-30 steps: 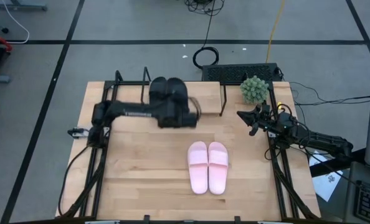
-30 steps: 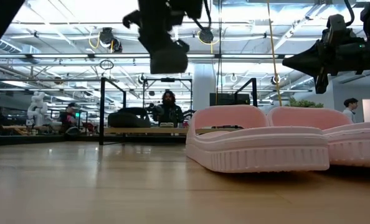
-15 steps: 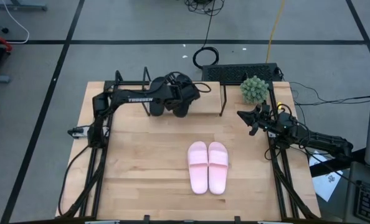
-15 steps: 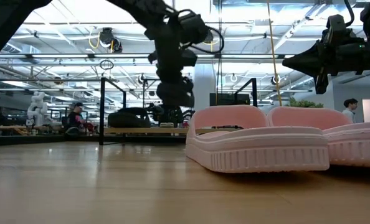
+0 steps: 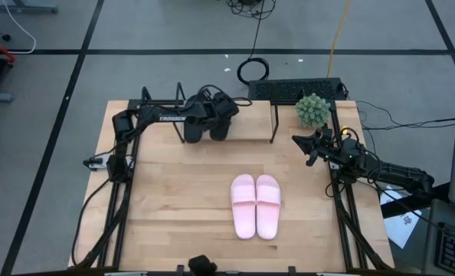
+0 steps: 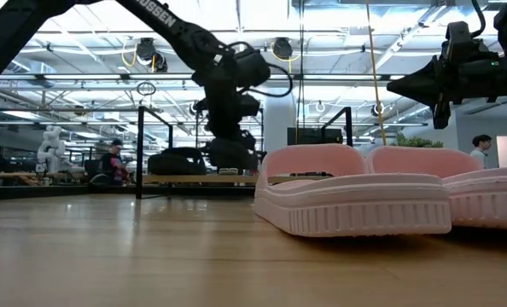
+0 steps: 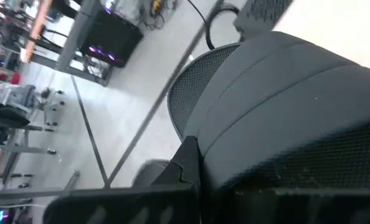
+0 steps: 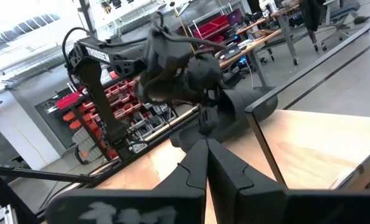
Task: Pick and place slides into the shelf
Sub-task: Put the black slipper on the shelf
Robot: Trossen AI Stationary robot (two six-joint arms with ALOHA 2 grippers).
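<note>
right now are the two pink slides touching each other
Touching. In the high view the pink slides lie side by side mid-table, inner edges pressed together with no wood showing between them; the low view agrees.

The shelf [image 5: 212, 115] stands along the far edge of the worktop [image 5: 174, 207], left of centre. One slide of a pair sits on the shelf, with the left claw [image 5: 216, 107] holding the other beside it. The other pair of slides [image 5: 256, 205] lies side by side on the worktop near the middle, well in front of the shelf. A small plant [image 5: 313, 110] sits at the far right corner, right of the shelf. The right claw [image 5: 298, 140] hovers just in front of the plant, by the right edge
</note>
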